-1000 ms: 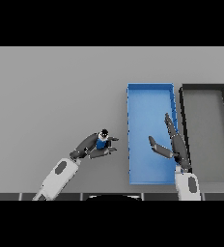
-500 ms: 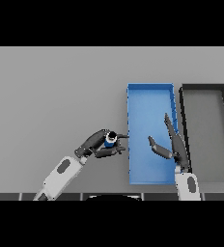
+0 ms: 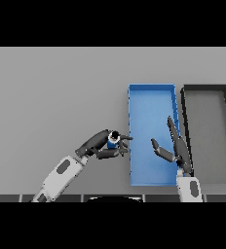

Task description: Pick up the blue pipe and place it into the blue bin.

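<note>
The left hand (image 3: 101, 146) grips the blue pipe (image 3: 113, 141), ready to drop it in the blue bin (image 3: 151, 99) at three o'clock; the right hand (image 3: 176, 148) waits, fingers loose.

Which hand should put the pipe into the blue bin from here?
Left. The left hand already grips the blue pipe right at the blue bin's left wall; the right hand hovers open over the bin.
</note>
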Motion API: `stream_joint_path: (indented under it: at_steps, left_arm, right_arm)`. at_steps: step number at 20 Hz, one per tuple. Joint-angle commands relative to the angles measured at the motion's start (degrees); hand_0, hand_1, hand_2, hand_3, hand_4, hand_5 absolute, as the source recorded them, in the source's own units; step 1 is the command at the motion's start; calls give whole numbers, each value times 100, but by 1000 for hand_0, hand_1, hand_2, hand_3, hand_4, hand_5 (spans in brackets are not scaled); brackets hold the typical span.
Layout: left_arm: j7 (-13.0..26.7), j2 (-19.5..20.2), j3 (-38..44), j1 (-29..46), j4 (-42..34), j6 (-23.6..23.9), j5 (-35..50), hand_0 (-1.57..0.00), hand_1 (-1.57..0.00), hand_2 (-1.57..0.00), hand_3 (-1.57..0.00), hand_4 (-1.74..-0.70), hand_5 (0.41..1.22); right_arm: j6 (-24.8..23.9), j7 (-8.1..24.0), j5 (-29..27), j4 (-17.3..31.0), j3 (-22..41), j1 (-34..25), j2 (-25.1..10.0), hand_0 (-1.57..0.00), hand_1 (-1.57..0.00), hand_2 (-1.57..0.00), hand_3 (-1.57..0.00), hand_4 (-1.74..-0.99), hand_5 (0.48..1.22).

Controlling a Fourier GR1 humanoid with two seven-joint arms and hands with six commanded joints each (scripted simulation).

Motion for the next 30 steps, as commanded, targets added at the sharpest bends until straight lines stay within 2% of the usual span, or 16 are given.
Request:
stream_joint_path:
  at_steps: [1,4,5,7,9,13,16,19,20,23,25,28,29,30]
  left_arm:
    - [6,56,-15,70,-21,-5,-26,-1569,-1569,-1569,-1443,-1730,1219]
    - [78,85,-24,52,-67,-3,-58,-1570,-1570,-1570,-1443,-1731,1220]
    - [122,39,-50,38,-51,30,-94,-1570,-1570,-1570,-1442,-1730,1220]
    - [37,61,-37,76,-18,-8,-88,-1570,-1571,-1571,-1438,-1731,1220]
    - [43,32,-43,85,11,-27,-77,-1571,-1571,-1571,-1438,-1731,1221]
    - [10,76,-33,47,-24,-40,-127,-1571,-1571,-1571,-1440,-1730,1221]
    - [122,-10,33,-74,82,-16,-100,-1571,-1571,-1571,-1440,-1731,1221]
    - [114,-10,-37,-10,72,-61,-135,-1571,-1571,-1571,-1439,-1732,1221]
    - [114,-1,-40,-4,101,-68,-170,-1571,-1571,-1571,-1438,-1732,1221]
    - [66,0,-1,-86,184,-72,-226,-1571,-1571,-1571,-1435,-1732,1221]
    - [75,-32,10,-72,162,-87,-169,-1571,-1571,-1571,-1437,-1732,1221]
    - [80,-30,50,-127,222,-173,-115,-1571,-1571,-1571,-1441,-1731,1221]
    - [-2,-18,55,-145,161,-210,-97,-1571,-1571,-1571,-1452,-1729,1221]
    - [-64,-46,64,-146,191,-236,-64,-1571,-1571,-1571,-1469,-1730,1221]
  right_arm:
    - [-16,-22,-20,4,2,57,46,1,1,1,1,-1178,629]
    - [-29,-123,-63,-54,27,227,140,1,1,1,1,-1209,623]
    - [-24,-94,-85,16,15,196,165,1,1,1,1,-1207,619]
    - [61,-245,-200,-65,-1,209,146,1,1,1,1,-1191,619]
    - [457,-200,-805,-365,-75,129,51,1,1,1,1,-1197,604]
    - [1312,548,-1830,-1050,-48,-225,-590,1,1,1,1,-1232,550]
    - [1654,1078,-2025,-1498,219,-614,-956,1,1,1,1,-1274,518]
    - [1933,1438,-2358,-1788,434,-1005,-1180,1,1,1,1,-1305,522]
    - [1949,1644,-2455,-1827,517,-1256,-1213,1,1,1,1,-1301,520]
    - [2123,1962,-2556,-1894,799,-1672,-1247,1,1,1,1,-1297,526]
    - [2269,2015,-2588,-1867,875,-2008,-1324,1,1,1,1,-1303,532]
    - [2436,2242,-2598,-1620,1113,-2499,-1203,1,1,1,1,-1282,530]
    - [2478,2230,-2533,-1582,1196,-2577,-1134,1,1,1,1,-1270,530]
    - [2470,2377,-2568,-1434,1282,-2811,-1004,1,1,1,1,-1260,531]
